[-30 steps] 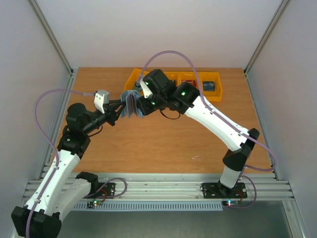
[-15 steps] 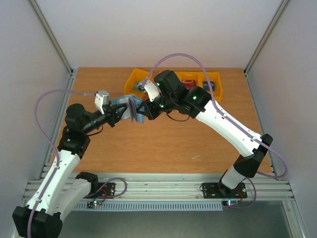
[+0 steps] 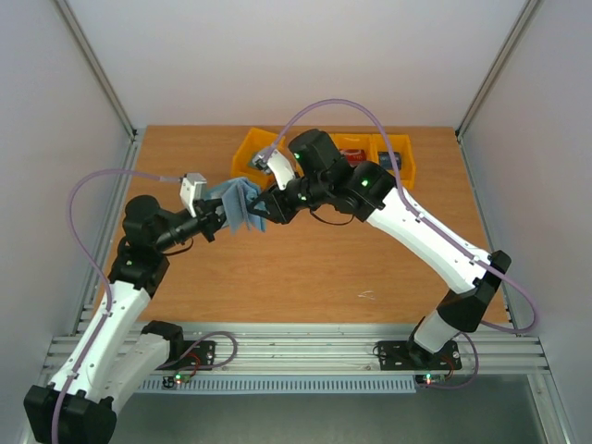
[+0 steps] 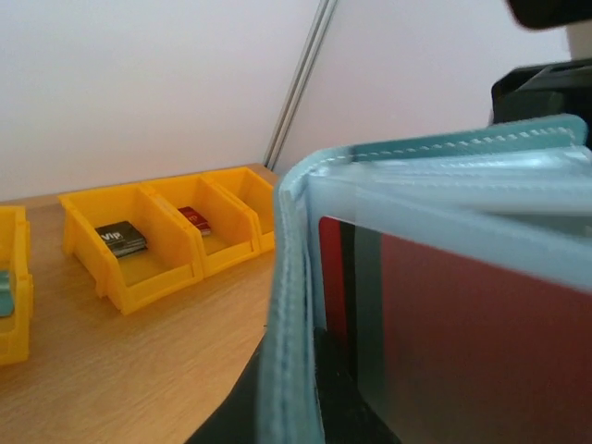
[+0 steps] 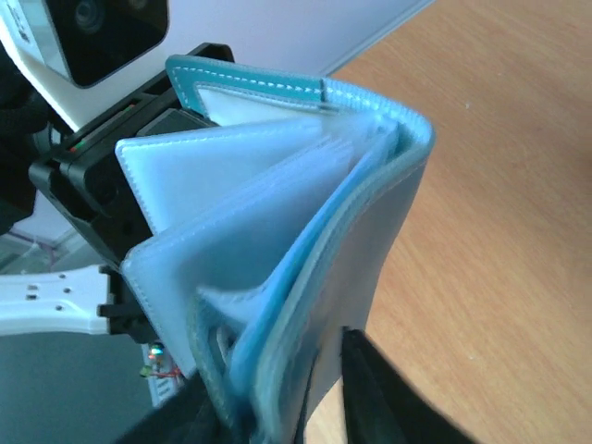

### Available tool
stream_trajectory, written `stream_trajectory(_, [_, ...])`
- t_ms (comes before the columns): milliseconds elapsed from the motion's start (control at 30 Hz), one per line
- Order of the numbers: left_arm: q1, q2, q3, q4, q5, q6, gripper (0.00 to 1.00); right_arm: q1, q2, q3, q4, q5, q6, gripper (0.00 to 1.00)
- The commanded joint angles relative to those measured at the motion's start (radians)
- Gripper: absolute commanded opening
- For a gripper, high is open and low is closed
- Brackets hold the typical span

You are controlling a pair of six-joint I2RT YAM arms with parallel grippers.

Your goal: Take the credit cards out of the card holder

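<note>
The slate-blue card holder [image 3: 238,203] hangs fanned open above the table, between both grippers. My left gripper [image 3: 215,220] is shut on one cover edge [image 4: 289,314], with a dark finger on each side of it. My right gripper [image 3: 268,205] is opening at the opposite side, its fingers [image 5: 370,388] by the outer cover [image 5: 370,240] low in the right wrist view. Inside a clear sleeve sits a red credit card [image 4: 481,351] with a dark stripe beside it. The light inner pockets [image 5: 231,194] spread out, and no card shows in the right wrist view.
Yellow bins [image 3: 248,146] stand in a row at the table's back edge. One holds a dark card [image 4: 120,239], another a red card [image 4: 194,220]. Bare wooden table [image 3: 314,268] lies under and in front of the holder. Grey walls enclose both sides.
My left gripper has closed on the holder's cover. The holder has stayed nearly in place and its leaves have spread. My right arm swung rightward earlier and is still moving.
</note>
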Motion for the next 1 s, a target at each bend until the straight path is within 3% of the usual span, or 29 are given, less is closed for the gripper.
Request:
stream_trajectory(0, [-0.004,-0.013,0.012,-0.042,-0.063,0.026,0.00,-0.025,-0.039,-0.033,0.039,0.052,-0.013,0.43])
stream_trajectory(100, [-0.004,-0.004,0.045,-0.190,-0.257,0.161,0.00,-0.026,-0.039,-0.061,0.013,0.087,-0.046,0.74])
stream_trajectory(133, [-0.004,-0.002,0.052,-0.226,-0.302,0.207,0.00,-0.022,-0.040,-0.079,0.017,0.063,-0.064,0.92])
stream_trajectory(167, [-0.004,-0.001,0.060,-0.254,-0.343,0.266,0.00,-0.014,-0.045,-0.101,0.032,0.050,-0.079,0.98])
stream_trajectory(367, [-0.004,-0.007,0.093,-0.334,-0.539,0.570,0.00,0.003,-0.038,-0.197,0.157,0.130,-0.057,0.98])
stream_trajectory(500, [-0.004,-0.014,0.114,-0.342,-0.518,0.665,0.00,0.004,-0.003,-0.180,0.210,0.092,-0.019,0.99])
stream_trajectory(800, [0.039,-0.019,0.172,-0.339,-0.006,0.283,0.00,-0.039,-0.087,-0.258,0.237,0.142,-0.056,0.98])
stream_trajectory(967, [0.054,-0.020,0.147,-0.194,0.236,0.132,0.00,-0.064,-0.185,-0.325,0.241,0.000,-0.127,0.99])
